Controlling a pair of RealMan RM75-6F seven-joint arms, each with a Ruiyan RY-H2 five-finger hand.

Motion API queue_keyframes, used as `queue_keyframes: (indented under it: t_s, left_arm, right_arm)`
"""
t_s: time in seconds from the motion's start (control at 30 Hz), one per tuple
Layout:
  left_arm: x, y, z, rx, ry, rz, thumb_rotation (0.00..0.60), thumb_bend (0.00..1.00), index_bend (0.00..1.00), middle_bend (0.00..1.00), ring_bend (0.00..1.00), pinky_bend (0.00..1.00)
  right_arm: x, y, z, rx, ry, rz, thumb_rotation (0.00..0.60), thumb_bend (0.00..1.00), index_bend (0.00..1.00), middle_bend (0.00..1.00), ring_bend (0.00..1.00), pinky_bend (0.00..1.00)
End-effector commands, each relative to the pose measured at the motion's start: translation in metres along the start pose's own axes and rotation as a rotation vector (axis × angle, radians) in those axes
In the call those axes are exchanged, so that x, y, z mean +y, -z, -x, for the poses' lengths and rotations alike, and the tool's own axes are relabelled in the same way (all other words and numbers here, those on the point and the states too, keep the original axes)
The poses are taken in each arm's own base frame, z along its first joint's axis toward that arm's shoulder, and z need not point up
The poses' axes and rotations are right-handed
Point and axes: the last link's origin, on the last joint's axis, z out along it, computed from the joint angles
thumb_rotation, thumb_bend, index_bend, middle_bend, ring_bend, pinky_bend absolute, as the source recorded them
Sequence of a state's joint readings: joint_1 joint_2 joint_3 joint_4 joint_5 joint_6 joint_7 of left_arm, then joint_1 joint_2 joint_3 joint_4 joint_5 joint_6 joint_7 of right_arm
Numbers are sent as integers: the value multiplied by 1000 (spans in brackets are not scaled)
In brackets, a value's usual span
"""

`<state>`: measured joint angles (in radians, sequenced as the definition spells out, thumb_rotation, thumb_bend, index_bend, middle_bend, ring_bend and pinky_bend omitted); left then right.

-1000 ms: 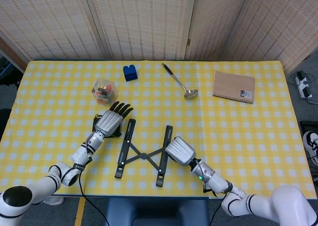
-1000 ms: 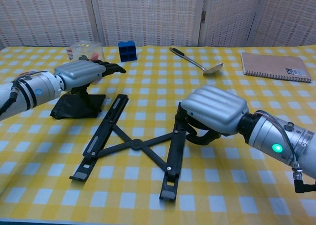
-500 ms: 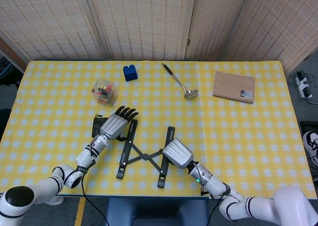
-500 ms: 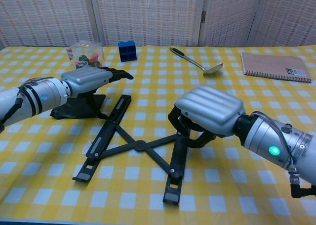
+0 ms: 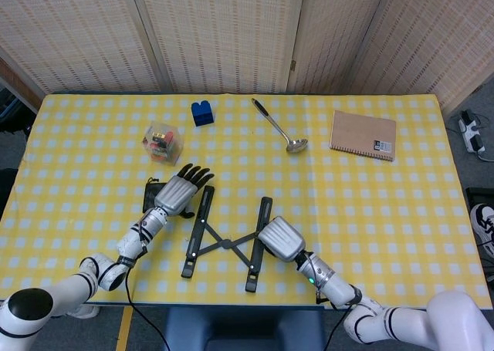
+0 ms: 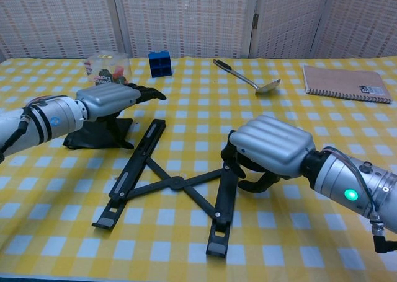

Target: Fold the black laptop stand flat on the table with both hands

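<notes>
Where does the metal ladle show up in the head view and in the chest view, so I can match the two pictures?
Head view: the ladle lies upper centre on the table, its bowl toward the notebook.
Chest view: the ladle lies at the far centre, its bowl at the right.
Shared landmark: the blue block sits left of the ladle's handle in both views.
</notes>
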<state>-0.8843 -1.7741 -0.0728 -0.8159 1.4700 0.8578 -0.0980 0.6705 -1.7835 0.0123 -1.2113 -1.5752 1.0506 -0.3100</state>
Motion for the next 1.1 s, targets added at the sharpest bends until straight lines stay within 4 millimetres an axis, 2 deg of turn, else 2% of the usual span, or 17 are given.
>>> queue_keyframes:
  t_s: [0.03, 0.33, 1.1]
  left_arm:
    - [0, 0, 0, -1, 2, 5, 600, 165, 26, 67, 0, 0]
    - [2, -1, 1, -5, -7, 33, 600, 159, 26, 67, 0, 0]
    - [7, -1, 5, -16, 27, 73, 600, 154, 26, 67, 0, 0]
  right_arm:
    - [-1, -1, 3, -10, 2, -3, 600, 325, 698, 899, 922, 755]
    - [2, -2, 6, -17, 22, -1, 600, 325, 698, 899, 922, 755]
    - [-10, -17, 12, 27, 57, -19, 600, 325, 698, 899, 921, 755]
